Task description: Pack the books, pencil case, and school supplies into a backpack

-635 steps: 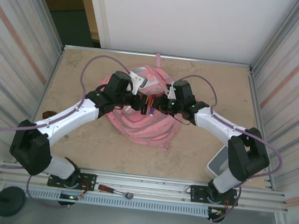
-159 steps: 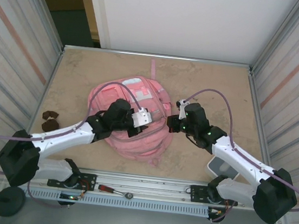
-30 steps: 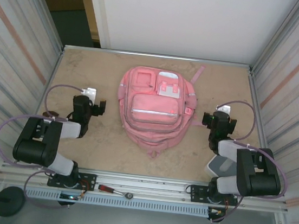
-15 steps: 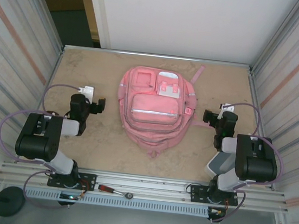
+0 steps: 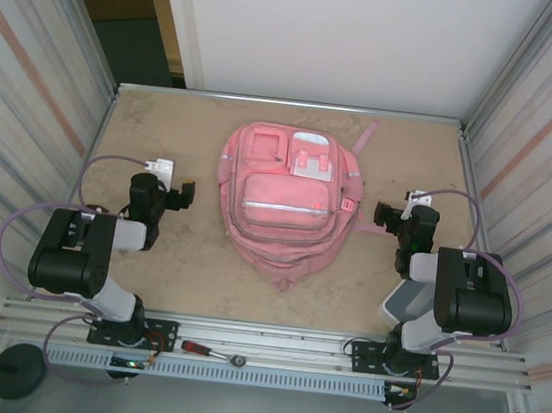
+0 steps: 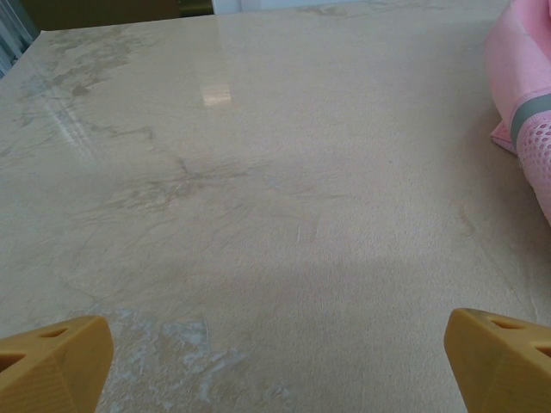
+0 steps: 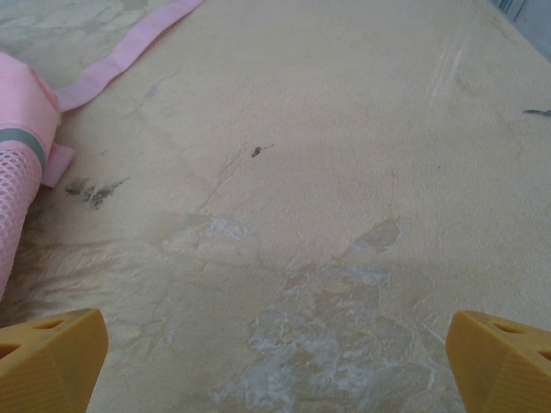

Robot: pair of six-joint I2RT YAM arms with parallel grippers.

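The pink backpack (image 5: 287,200) lies flat in the middle of the table, front pockets up and its zips closed. Its side edge shows in the left wrist view (image 6: 527,103) and in the right wrist view (image 7: 19,129), with a pink strap (image 7: 129,50) trailing away. My left gripper (image 5: 162,193) sits folded back to the left of the backpack, open (image 6: 275,370) over bare table. To the backpack's right, my right gripper (image 5: 403,219) is also open (image 7: 275,366), with nothing between its yellow fingertips (image 7: 52,361). The books, pencil case and school supplies are out of view.
A white bin (image 5: 401,305) stands at the near right beside the right arm's base. A small red-handled tool (image 5: 208,350) lies on the front rail. Ribbed metal walls close in the table (image 5: 199,258) on the left and right.
Over the last second the right arm has shifted a little. Since about five seconds ago, both arms have left the backpack, which now lies flat and square.
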